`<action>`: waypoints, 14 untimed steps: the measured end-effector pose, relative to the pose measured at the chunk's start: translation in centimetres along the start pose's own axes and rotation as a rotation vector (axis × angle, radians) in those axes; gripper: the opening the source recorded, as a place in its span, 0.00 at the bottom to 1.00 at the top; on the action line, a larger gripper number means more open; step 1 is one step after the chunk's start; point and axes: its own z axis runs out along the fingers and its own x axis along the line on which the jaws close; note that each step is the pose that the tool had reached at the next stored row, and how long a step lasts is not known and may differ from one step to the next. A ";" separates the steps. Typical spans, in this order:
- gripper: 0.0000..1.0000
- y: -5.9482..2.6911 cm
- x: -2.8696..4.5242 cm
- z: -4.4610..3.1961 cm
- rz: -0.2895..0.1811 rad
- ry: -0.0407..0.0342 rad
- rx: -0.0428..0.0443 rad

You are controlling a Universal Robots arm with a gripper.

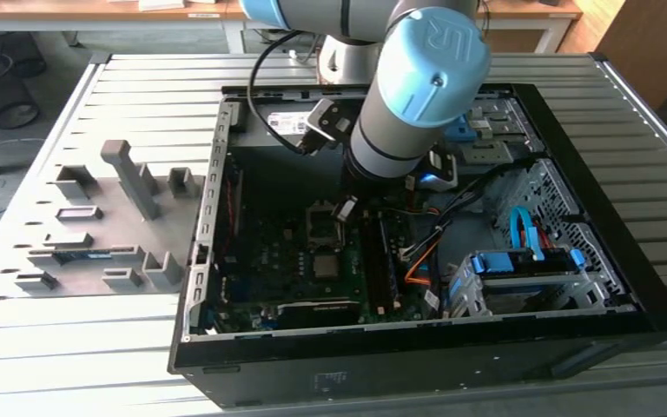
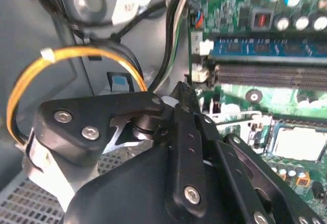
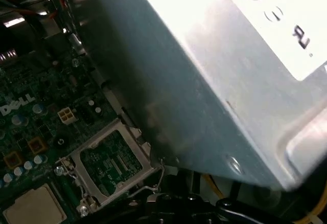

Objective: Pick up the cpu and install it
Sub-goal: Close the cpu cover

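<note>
The cpu [image 1: 326,265] is a small silver square lying flat on the green motherboard [image 1: 270,261] inside the open computer case [image 1: 426,347]. It also appears in the second wrist view as the cpu [image 2: 301,143] and in the first wrist view as the cpu [image 3: 33,208]. Beside it the socket's metal load frame [image 3: 110,162] stands open. My gripper [image 1: 343,208] hangs low inside the case, just behind the frame and apart from the chip. In the second wrist view the gripper [image 2: 183,88] is shut, with nothing seen between its black fingers.
A big grey power-supply box [image 3: 230,81] is close beside the wrist. Memory slots [image 2: 271,75] and an orange cable loop [image 2: 76,55] are near the fingers. A drive cage with blue clips [image 1: 525,261] fills the case's right side. Grey fixture blocks [image 1: 114,217] stand on the table.
</note>
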 end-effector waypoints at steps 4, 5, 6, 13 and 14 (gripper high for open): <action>0.10 0.41 0.29 0.05 0.000 -0.0003 0.0008; 0.10 0.45 0.33 0.04 0.000 -0.0004 0.0012; 0.10 0.47 0.34 -0.01 0.000 -0.0005 0.0015; 0.10 0.71 0.21 -0.89 -0.001 -0.0014 0.0023; 0.10 0.72 0.20 -0.91 -0.001 -0.0017 0.0022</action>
